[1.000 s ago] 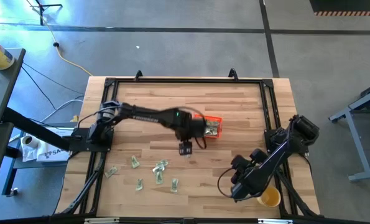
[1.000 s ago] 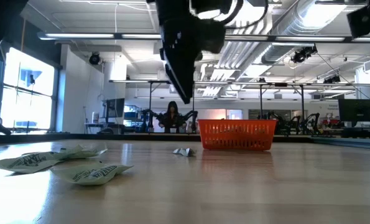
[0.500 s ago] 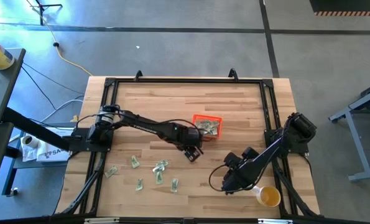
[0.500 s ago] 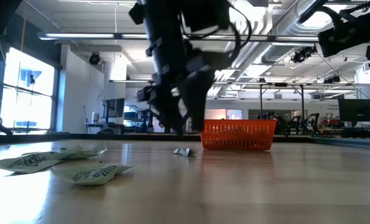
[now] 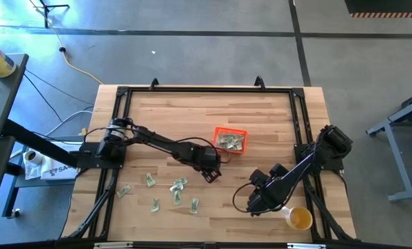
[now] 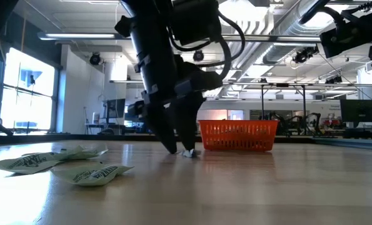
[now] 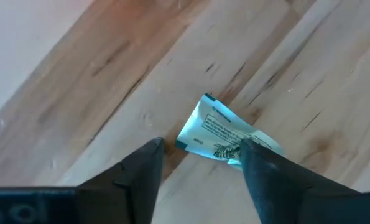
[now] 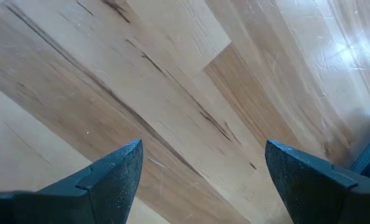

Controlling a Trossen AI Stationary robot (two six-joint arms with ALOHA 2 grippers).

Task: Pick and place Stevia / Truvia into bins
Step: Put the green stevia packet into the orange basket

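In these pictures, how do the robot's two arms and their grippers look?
Both arms are dark, nearly black, built of slim jointed links with black cables looping beside them. The left gripper and the right gripper each have two dark, tapering, matte fingers. The right arm looks the same.

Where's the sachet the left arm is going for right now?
In the high view the sachet lies on the table near its middle, just left of the orange bin, between the open jaws of the left gripper.
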